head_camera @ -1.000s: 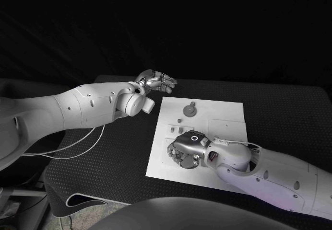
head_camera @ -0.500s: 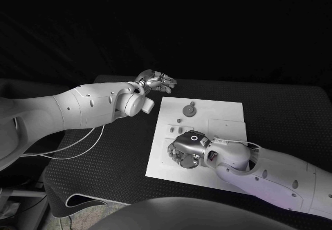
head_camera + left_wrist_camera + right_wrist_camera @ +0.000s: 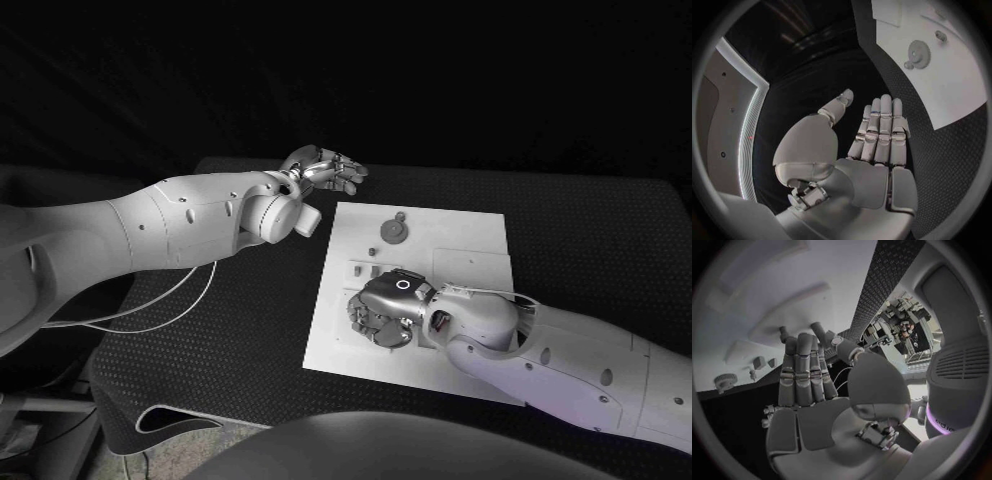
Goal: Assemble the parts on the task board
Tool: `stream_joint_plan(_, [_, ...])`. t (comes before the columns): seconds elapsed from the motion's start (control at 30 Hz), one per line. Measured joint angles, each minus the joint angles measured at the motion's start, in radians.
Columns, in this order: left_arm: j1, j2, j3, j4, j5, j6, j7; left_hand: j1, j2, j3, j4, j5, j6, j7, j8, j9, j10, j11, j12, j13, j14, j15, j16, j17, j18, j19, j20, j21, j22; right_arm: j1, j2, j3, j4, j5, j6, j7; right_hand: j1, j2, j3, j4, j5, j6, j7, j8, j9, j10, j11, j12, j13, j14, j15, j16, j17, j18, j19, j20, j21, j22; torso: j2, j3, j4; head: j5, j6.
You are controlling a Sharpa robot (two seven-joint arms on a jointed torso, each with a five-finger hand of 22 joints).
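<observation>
white task board is laid mid-table, with a gear seated near its far edge. right hand is held low over the board's near-left area, fingers curled and close together. left hand is kept off the board past its far-left corner, fingers extended together, empty.

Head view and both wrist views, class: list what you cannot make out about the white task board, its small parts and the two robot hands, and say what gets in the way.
- Head view: the right robot hand covers the white rectangular task board's middle; parts beneath are hidden.
- Right wrist view: its fingertips block what they touch; a grasp cannot be told.
- Head view: the small grey round gear and grey pegs are too small for detail.
- Left wrist view: the picture's rim cuts the board off; the left robot hand holds nothing.
</observation>
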Motion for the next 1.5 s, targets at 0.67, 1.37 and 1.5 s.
stream_joint_plan(0.67, [0.0, -0.003, 0.0, 0.0, 0.001, 0.002, -0.001, 0.0, 0.0, 0.0, 0.0, 0.0, 0.0, 0.0, 0.0, 0.0, 0.0, 0.0, 0.0, 0.0, 0.0, 0.0, 0.0, 0.002, 0.0, 0.0, 0.0, 0.0, -0.001, -0.004, -0.037, -0.005, 0.016, 0.036, -0.055, 0.019, -0.041, -0.056, -0.048, -0.001, 0.0, -0.022, 0.014, -0.014, -0.015, -0.023, 0.019, -0.011, 0.003, -0.017, 0.01, -0.004, 0.0, -0.002, -0.015, 0.001, 0.002, -0.002, 0.0, 0.0006, 0.0002, -0.004, 0.0])
stream_joint_plan(1.37, [0.0, -0.008, 0.0, -0.016, 0.002, 0.003, -0.001, 0.0, 0.0, 0.0, 0.0, 0.0, 0.0, 0.0, 0.0, -0.001, 0.0, 0.0, 0.0, 0.0, 0.0, 0.0, -0.004, 0.004, 0.0, 0.0, 0.0, 0.0, -0.001, 0.066, -0.147, 0.028, 0.111, 0.171, -0.113, 0.037, -0.035, -0.099, -0.126, -0.002, 0.007, -0.06, -0.009, -0.022, -0.019, 0.063, -0.027, 0.138, 0.172, -0.028, -0.022, 0.132, 0.087, -0.002, -0.03, 0.005, 0.063, -0.001, -0.002, 0.0035, -0.0054, -0.023, 0.009])
stream_joint_plan(1.5, [0.0, -0.006, 0.0, -0.018, 0.003, 0.003, -0.001, 0.0, 0.0, 0.0, 0.0, 0.0, 0.0, 0.0, 0.0, -0.001, 0.0, 0.0, 0.0, 0.0, 0.0, 0.0, -0.004, 0.004, 0.0, 0.0, 0.0, 0.0, -0.001, 0.065, -0.119, 0.027, 0.09, 0.159, -0.097, 0.034, -0.031, -0.099, -0.184, 0.02, 0.008, -0.085, -0.031, -0.019, -0.005, -0.193, -0.041, 0.841, 0.852, -0.162, -0.05, 0.521, 0.296, -0.002, -0.08, -0.017, 0.265, -0.001, -0.001, 0.0041, -0.0052, -0.024, 0.01])
